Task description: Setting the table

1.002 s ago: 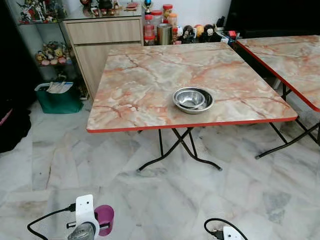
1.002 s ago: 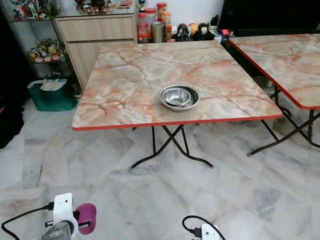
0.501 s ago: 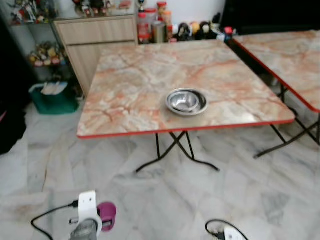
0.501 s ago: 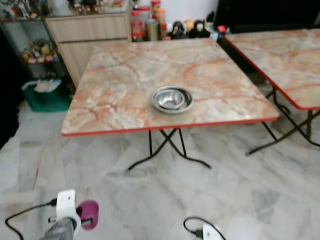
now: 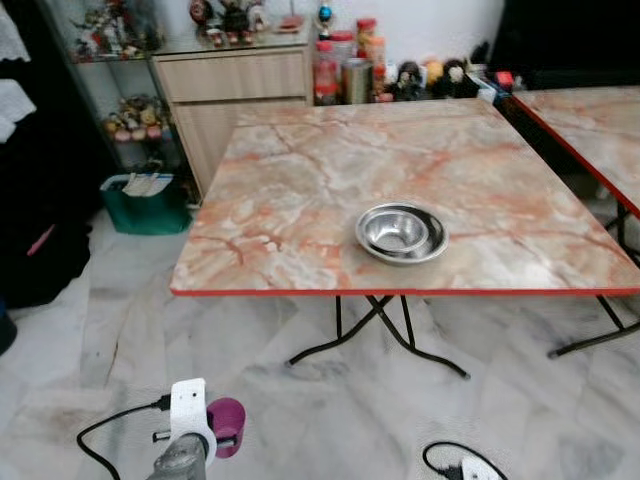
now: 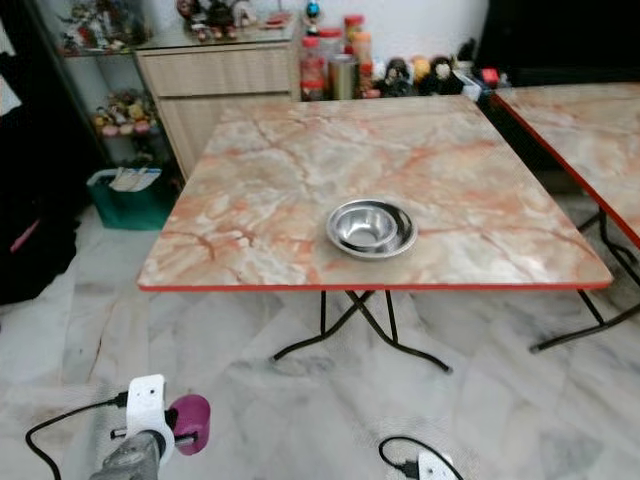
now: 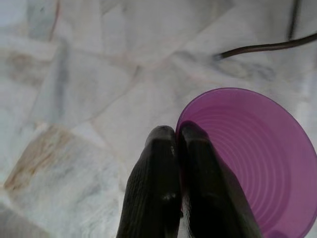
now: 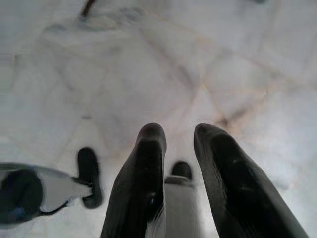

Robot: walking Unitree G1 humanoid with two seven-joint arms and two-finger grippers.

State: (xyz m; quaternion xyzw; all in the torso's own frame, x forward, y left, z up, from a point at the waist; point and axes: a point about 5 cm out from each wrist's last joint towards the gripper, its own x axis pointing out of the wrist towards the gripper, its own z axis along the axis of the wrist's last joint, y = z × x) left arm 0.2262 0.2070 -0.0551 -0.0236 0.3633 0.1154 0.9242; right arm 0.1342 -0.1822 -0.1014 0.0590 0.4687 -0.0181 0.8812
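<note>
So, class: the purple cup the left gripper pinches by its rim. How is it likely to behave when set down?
The purple cup looks like thin, ribbed plastic, so probably light and slightly flexible. The left gripper holds only its rim, so it may swing or slip. Being light, it might tip if released carelessly on the table.

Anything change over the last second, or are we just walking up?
Only the camera shifted as the robot moved; the table and steel bowl sit as before. The left gripper stays shut on the purple cup's rim; the right gripper stays open over the floor.

No legible text, labels, brands or numbers anywhere.
</note>
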